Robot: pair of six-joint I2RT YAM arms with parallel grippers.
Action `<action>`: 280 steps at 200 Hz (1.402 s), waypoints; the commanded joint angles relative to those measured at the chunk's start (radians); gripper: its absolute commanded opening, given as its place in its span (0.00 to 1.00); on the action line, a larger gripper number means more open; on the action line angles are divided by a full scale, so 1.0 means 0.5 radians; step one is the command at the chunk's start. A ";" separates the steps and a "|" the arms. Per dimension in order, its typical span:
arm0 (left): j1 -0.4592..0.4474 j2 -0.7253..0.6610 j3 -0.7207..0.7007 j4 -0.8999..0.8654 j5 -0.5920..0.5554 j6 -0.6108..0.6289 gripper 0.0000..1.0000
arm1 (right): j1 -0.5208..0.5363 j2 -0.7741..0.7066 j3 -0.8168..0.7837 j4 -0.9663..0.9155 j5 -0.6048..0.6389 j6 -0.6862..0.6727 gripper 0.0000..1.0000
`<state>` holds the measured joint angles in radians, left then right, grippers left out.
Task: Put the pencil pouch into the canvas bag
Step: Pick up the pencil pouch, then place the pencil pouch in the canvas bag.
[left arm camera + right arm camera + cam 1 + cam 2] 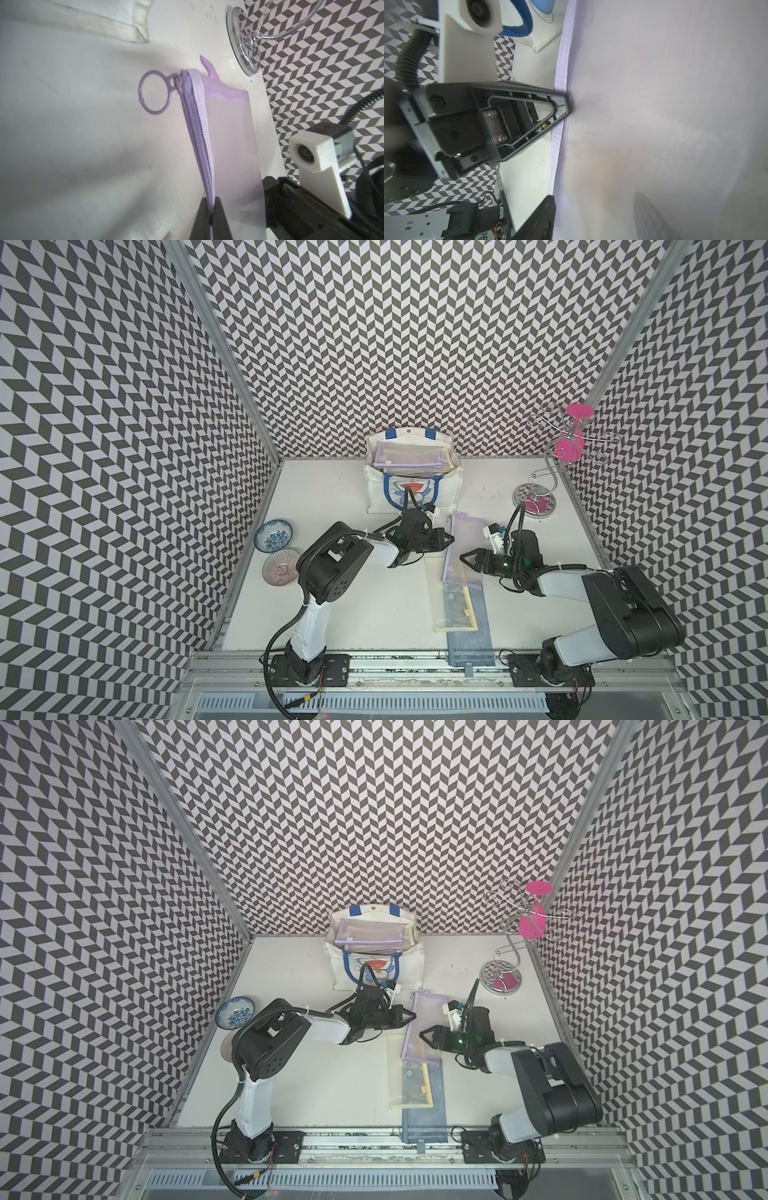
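Observation:
The pencil pouch is translucent purple and lies mid-table, in front of the canvas bag. My left gripper is shut on its purple zipper edge, and the ring pull hangs free at the far end. My right gripper comes from the other side. Its jaws stand apart astride the pouch sheet, and one finger shows dimly through it. The cream bag stands upright against the back wall with another purple pouch in its mouth.
A yellow pouch and a blue pouch lie overlapped toward the front edge, partly under the purple one. Two bowls sit at the left wall. A wire rack with pink glasses stands back right.

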<state>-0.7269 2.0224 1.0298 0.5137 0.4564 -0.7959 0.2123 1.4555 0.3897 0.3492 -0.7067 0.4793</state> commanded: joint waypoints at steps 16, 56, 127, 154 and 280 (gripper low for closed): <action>-0.048 -0.331 -0.116 0.063 0.025 0.113 0.00 | 0.012 -0.288 0.006 -0.151 0.038 -0.044 0.72; -0.236 -0.859 0.107 -0.736 -0.371 0.767 0.00 | 0.011 -0.698 0.012 -0.427 0.117 -0.060 0.90; -0.113 -0.968 0.963 -1.419 -1.438 1.949 0.00 | 0.017 -1.018 0.114 -0.564 0.142 -0.033 0.91; -0.044 -0.898 1.034 -1.057 -1.606 2.623 0.00 | 0.014 -0.999 0.091 -0.520 0.079 -0.009 0.90; 0.196 -0.208 1.110 -0.424 -1.813 3.495 0.00 | 0.016 -0.916 0.094 -0.365 0.039 -0.007 0.88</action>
<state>-0.6361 1.9541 1.6058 0.2687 -0.4644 1.0027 0.2134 0.9825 0.4255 0.0933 -0.6750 0.4763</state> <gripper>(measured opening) 0.048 0.880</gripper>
